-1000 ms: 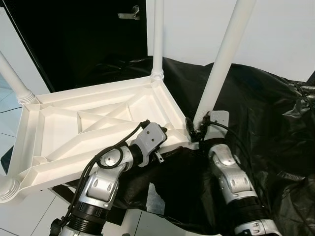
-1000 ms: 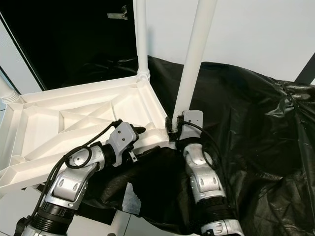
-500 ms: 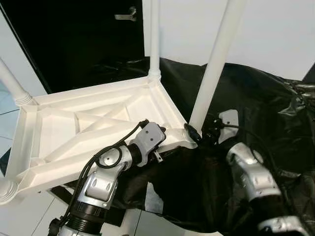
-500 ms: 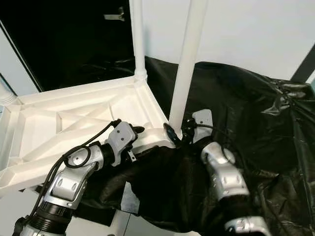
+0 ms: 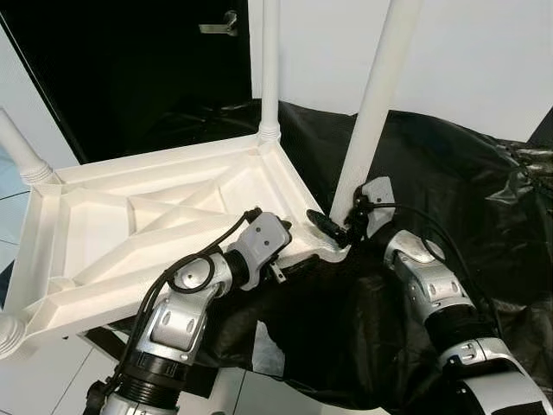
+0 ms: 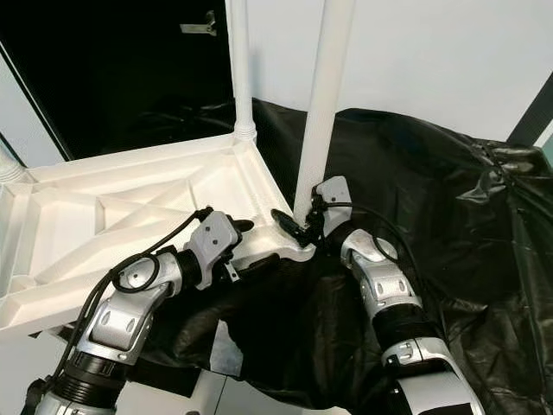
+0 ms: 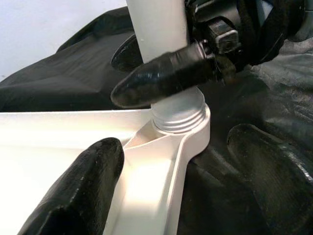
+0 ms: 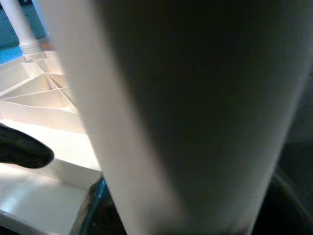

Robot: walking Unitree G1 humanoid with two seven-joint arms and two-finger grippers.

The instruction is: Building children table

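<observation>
The white plastic table top [image 5: 130, 216] lies upside down with its ribbed underside up. Round white legs stand at its corners. The near right leg [image 5: 371, 112] sits in a threaded collar [image 7: 178, 115]. My right gripper [image 5: 339, 226] is shut on that leg just above the collar; one of its black fingers [image 7: 166, 78] lies across the leg's front, the other behind it. My left gripper [image 5: 289, 249] is open astride the table top's rim beside that corner, one finger [image 7: 83, 186] on the inner side and one outside. The leg [image 8: 186, 112] shows very close in the right wrist view.
A crumpled black plastic sheet [image 5: 449, 173] covers the support under and right of the table. Behind stand a dark doorway [image 5: 130, 78] and a white wall [image 5: 484, 60]. Other legs rise at the far corner [image 5: 270, 60] and at the left [image 5: 22, 151]. Light tiled floor [image 5: 52, 380] lies below.
My right gripper let go of the leg's base, drew back to the right, then returned and closed on the leg with its wrist turned. The left gripper stayed astride the rim.
</observation>
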